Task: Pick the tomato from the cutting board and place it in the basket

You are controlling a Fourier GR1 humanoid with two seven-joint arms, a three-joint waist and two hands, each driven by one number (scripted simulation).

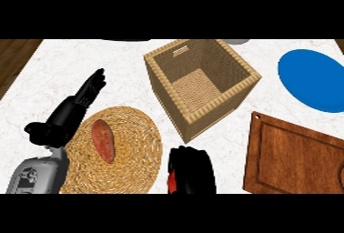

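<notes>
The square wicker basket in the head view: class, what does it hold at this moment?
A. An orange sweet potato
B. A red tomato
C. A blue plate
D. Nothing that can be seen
D: the square wicker basket shows only its bare woven floor; the red tomato sits in the curled right hand below and short of the basket, over the counter.
</notes>
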